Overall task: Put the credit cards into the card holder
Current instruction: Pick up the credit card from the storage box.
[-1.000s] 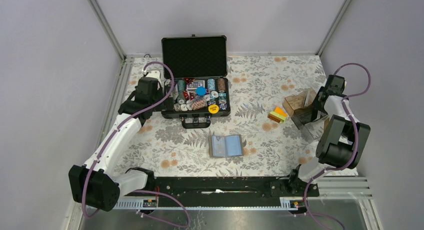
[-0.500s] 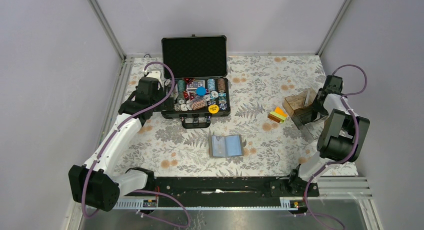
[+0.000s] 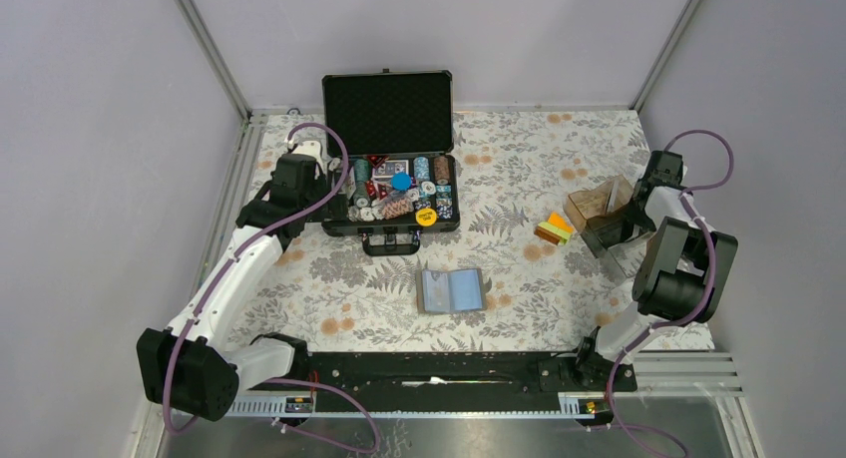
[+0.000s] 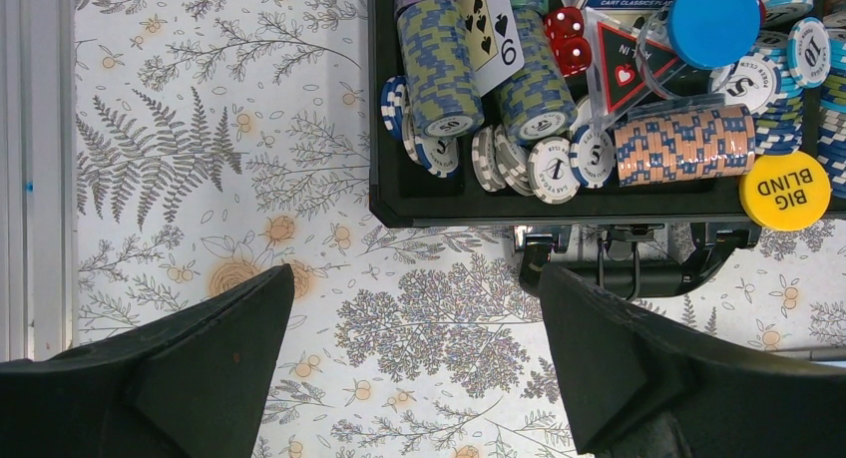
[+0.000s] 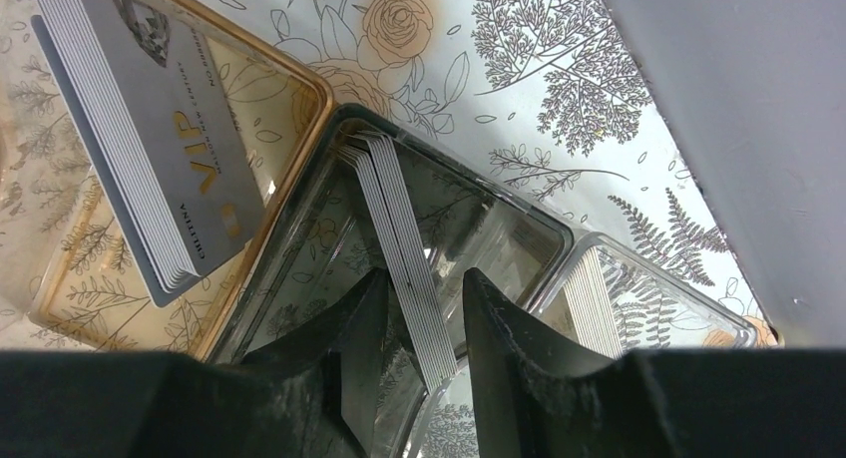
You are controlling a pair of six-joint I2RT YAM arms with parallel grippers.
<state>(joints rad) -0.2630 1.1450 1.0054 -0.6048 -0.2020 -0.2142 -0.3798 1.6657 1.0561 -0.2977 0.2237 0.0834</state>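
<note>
On the floral-patterned surface [image 3: 519, 169], towards its far left, an open black hard-shell chip case [image 3: 389, 114] is seen. Rows of striped poker chips [image 4: 439, 69], red dice [image 4: 564, 29], a six of spades playing card [image 4: 489, 24], a blue round disc [image 4: 713, 19] and a yellow "BIG BLIND" disc [image 4: 785, 191] are held in it.

At the right edge, a brownish clear acrylic box [image 5: 299, 89] is filled with grey "VIP" cards [image 5: 150, 149]. Just beside it, a smoky dark see-through box [image 5: 519, 229] is found with a pale card stack [image 5: 399, 219] standing on edge.

The flat grey bifold card holder [image 3: 451, 290] is laid open near the middle front, its long axis running left to right, the darker panel on the left and the light blue one on the right. The orange, yellow and green plastic credit cards [image 3: 552, 229] are stacked aslant to the surface's edges, between the holder and the acrylic boxes, well apart from the holder.

The left hand [image 4: 414, 378] is spread wide and holds nothing, just off the case's near-left corner beside its handle [image 4: 629, 263]. The right hand [image 5: 424, 278] is lowered into the smoky dark box with a finger on either side of the pale stack; whether the stack is pinched cannot be told.
</note>
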